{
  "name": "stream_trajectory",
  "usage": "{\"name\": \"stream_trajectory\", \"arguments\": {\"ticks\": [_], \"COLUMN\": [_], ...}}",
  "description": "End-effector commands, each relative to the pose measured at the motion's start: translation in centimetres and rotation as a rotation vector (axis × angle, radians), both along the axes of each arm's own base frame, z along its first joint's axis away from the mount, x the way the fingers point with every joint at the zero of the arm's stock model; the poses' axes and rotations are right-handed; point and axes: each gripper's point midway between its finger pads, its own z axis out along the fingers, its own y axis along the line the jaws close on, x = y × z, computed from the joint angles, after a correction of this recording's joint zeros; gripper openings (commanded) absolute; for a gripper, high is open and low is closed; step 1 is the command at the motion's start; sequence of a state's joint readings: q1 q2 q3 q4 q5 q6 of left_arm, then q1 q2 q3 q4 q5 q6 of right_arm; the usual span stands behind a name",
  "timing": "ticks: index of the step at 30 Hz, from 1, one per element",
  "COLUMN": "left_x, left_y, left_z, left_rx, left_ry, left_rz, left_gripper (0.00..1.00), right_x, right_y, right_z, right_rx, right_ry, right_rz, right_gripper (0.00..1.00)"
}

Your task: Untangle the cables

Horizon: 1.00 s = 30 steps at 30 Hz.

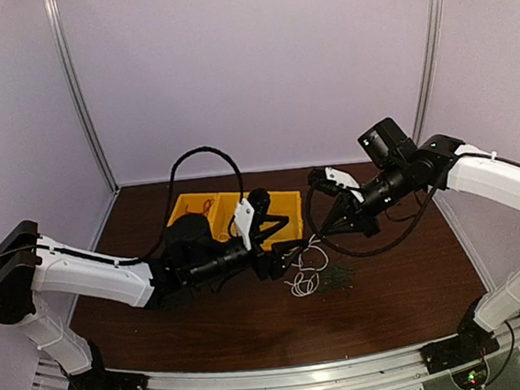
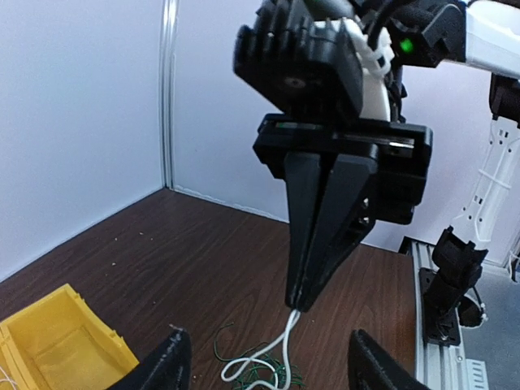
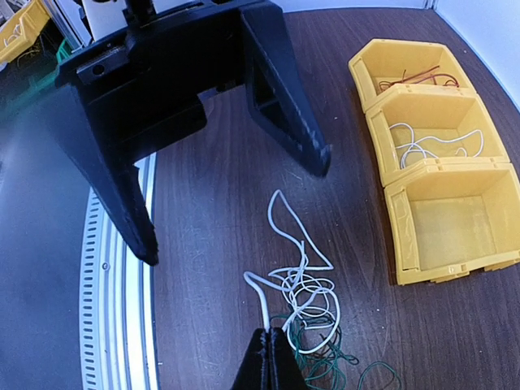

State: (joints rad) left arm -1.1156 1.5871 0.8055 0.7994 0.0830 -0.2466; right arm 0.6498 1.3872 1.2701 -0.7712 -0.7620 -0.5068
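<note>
A tangle of white cable (image 3: 305, 284) and dark green cable (image 3: 341, 366) lies on the brown table, right of the yellow bins (image 1: 284, 202). My right gripper (image 3: 270, 331) is shut on a strand of the white cable (image 2: 280, 341) and points down over the pile (image 1: 307, 278). The left wrist view shows this right gripper (image 2: 299, 305) hanging straight ahead. My left gripper (image 2: 272, 366) is open, its fingers (image 3: 284, 97) spread well above the table with nothing between them. A red cable (image 3: 418, 79) lies in the far bin, another white cable (image 3: 431, 142) in the middle one.
The three yellow bins (image 3: 406, 244) stand in a row at the back of the table; the nearest holds nothing. A metal rail (image 3: 114, 309) runs along the table's near edge. White walls enclose the table on three sides.
</note>
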Motion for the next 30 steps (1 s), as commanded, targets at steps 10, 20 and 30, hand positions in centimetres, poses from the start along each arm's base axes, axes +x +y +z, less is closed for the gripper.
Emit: {"name": "stream_trajectory", "arguments": {"ticks": [10,20,30], "left_x": [0.7,1.1,1.3], "left_y": [-3.6,-1.9,0.6], "left_z": [-3.1,1.0,3.6], "left_rx": [0.066,-0.026,-0.062], "left_ry": [0.120,0.096,0.109], "left_rz": [-0.086,-0.037,0.008], "left_gripper": [0.19,0.00,0.00], "right_x": [-0.6,1.6,2.0], "right_y": [0.3,-0.9,-0.5], "right_z": [1.7,-4.7,-12.1], "right_rx": [0.058,0.021,0.006], "right_ry": [0.005,-0.132,-0.107], "right_rz": [0.025,-0.071,-0.062], "right_gripper": [0.00,0.66,0.71]}}
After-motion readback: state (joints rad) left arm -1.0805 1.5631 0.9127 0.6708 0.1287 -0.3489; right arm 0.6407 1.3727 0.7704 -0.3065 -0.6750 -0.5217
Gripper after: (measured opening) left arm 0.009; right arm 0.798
